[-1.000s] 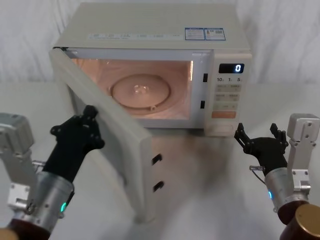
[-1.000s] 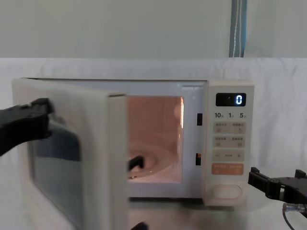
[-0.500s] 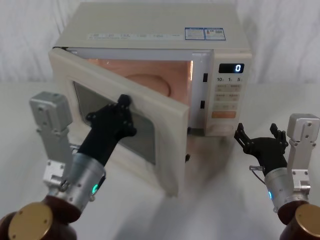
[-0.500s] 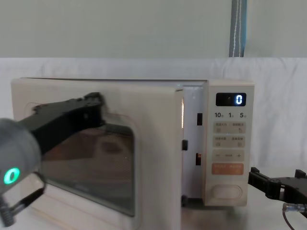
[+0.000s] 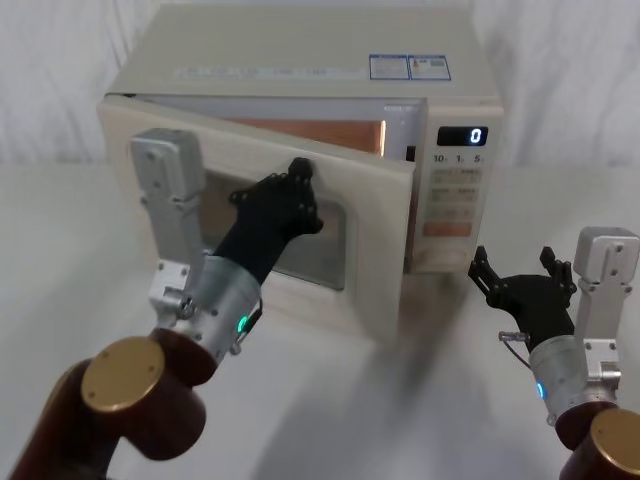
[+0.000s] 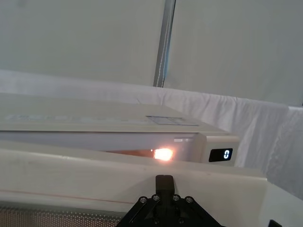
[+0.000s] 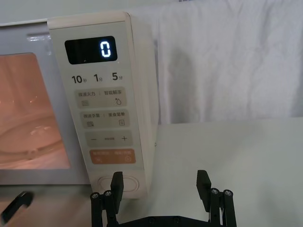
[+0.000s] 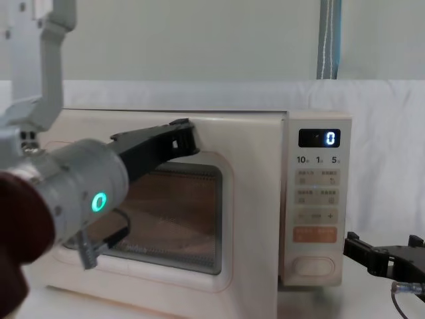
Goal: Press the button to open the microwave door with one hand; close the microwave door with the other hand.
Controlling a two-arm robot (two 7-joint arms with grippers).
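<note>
Swung nearly shut, microwave door (image 5: pixel 375 215) meets left gripper (image 5: pixel 297 190).

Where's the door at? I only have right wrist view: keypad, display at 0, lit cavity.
Observer: Head view has the microwave door ajar, nearly shut; its free edge stands off the front beside the keypad panel, not latched.
Operator: My right end effector sits open in front of the button. What's on the door?
Observer: The left end effector is against the door's outer face, just above the window.
</note>
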